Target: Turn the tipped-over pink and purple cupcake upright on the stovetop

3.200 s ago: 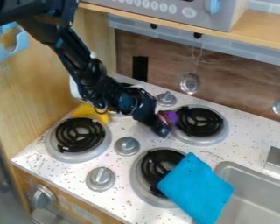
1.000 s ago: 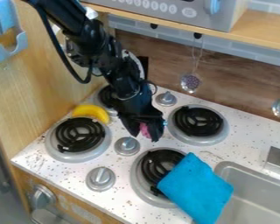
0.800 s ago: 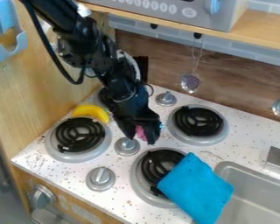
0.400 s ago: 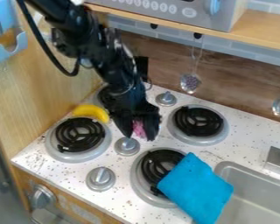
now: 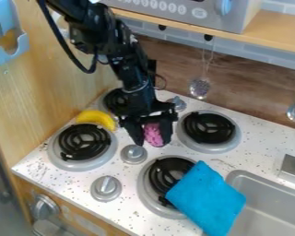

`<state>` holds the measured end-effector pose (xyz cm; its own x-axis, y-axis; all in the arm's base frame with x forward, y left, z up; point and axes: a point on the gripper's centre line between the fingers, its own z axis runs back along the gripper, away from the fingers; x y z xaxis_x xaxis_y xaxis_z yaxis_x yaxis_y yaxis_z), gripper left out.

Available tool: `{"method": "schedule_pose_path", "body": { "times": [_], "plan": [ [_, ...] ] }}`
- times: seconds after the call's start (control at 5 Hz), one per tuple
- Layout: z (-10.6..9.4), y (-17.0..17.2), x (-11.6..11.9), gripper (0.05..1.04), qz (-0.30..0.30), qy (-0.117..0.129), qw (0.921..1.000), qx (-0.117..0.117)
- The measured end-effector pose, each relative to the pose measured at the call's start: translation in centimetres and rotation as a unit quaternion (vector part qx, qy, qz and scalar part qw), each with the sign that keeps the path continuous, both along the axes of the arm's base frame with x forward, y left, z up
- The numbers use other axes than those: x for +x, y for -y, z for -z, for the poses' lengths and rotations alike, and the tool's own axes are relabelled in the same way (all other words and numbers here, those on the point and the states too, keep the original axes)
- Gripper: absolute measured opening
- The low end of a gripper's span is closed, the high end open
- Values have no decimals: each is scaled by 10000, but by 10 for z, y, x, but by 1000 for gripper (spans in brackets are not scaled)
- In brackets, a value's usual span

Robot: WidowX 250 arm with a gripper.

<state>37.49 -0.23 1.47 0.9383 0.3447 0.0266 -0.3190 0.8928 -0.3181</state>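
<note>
Use the cloth-covered burner [image 5: 145,193] as your landmark. To its right, you have the sink [image 5: 270,211]. Lying over that burner's right side and out toward the sink is the blue cloth [image 5: 206,196], probably light and limp; if you ever lift it, pinch a fold near its middle, since a flat edge may slip away. Behind the landmark, slightly to the left, your black gripper [image 5: 152,141] hangs down from the arm [image 5: 122,62], its two fingers spread by the pink thing they grasp, one against each side. Well off behind and to the left of the landmark lies the yellow curved thing [image 5: 97,117], smooth-looking and likely light, best taken across its middle. Smallest is the pink speckled thing [image 5: 153,134], between your fingers, behind the landmark and near it. You can judge it light; its mottled surface may give some grip, but whether it is stiff or squashy you cannot tell. Keep your hold across its narrow width, around mid-height, with moderate pressure: a grip too near one end could let it tilt or slide out.
</note>
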Motion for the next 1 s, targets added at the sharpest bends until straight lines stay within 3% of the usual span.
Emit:
{"method": "schedule_pose_path", "body": {
  "times": [0.2,0.6,1.0],
  "plan": [
    [2,8,5,844,-399,-393,9973,-478],
    [4,-5,9,844,-1056,-796,9874,-872],
    [20,-16,11,843,-1766,-1426,9660,-1236]
  ]
}}
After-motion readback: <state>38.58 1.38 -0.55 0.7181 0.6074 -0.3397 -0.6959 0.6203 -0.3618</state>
